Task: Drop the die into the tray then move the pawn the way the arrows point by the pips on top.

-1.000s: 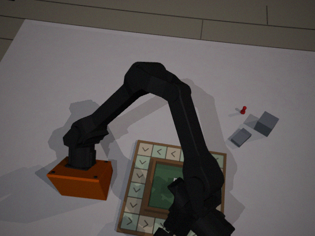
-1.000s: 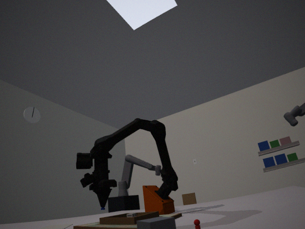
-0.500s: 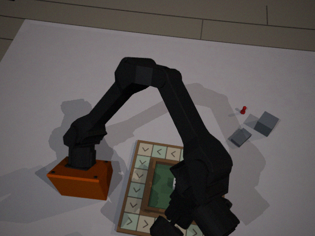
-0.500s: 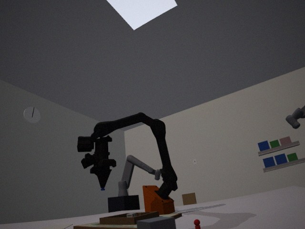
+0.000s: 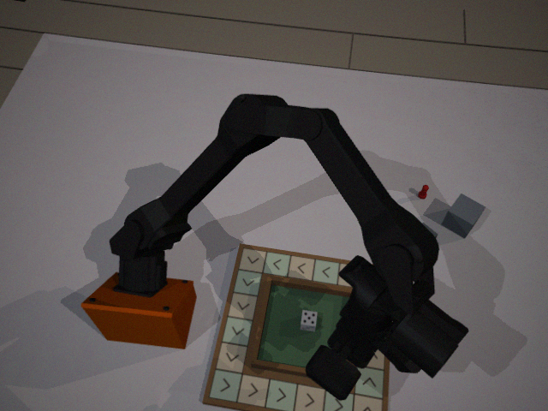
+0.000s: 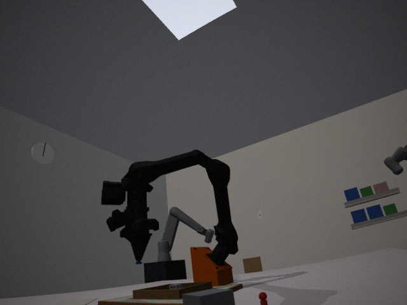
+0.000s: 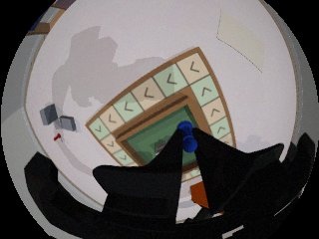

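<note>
A blue pawn [image 6: 138, 262] [image 7: 188, 143] is held upright in my gripper [image 6: 138, 260] [image 7: 185, 132], which is shut on it well above the board [image 5: 231, 356] [image 6: 114, 301] [image 7: 149, 93]. In the top view the arm hides the pawn and the fingertips. The white die [image 5: 308, 318] [image 6: 175, 286] [image 7: 160, 145] lies on the green floor of the dice tray [image 5: 257, 327] [image 6: 158, 293], with five pips on top. In the wrist view a finger partly hides the die. Arrow squares ring the tray.
A small red pawn [image 5: 423, 191] [image 6: 262, 296] [image 7: 57, 136] stands off the board near a grey block [image 5: 463, 215] [image 7: 49, 115] and a lower grey block [image 7: 68, 122]. The orange arm base [image 5: 137, 324] [image 6: 205, 269] stands beside the board. A pale sheet [image 7: 241, 40] lies beyond it.
</note>
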`<act>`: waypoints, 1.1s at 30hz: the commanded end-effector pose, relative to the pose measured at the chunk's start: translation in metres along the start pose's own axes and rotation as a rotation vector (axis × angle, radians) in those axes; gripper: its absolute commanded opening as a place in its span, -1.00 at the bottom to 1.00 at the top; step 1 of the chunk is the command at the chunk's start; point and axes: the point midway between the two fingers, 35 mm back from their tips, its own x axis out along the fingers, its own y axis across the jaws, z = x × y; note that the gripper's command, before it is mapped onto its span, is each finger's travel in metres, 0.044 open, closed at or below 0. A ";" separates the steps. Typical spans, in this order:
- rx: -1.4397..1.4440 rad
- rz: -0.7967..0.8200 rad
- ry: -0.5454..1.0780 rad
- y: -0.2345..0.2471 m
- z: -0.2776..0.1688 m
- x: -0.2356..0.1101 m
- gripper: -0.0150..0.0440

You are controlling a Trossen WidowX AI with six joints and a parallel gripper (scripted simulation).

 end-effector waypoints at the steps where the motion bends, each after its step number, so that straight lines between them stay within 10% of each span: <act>1: -0.005 0.006 -0.013 0.027 0.004 0.008 -0.49; 33: -0.012 0.027 0.002 0.089 -0.001 0.078 -0.49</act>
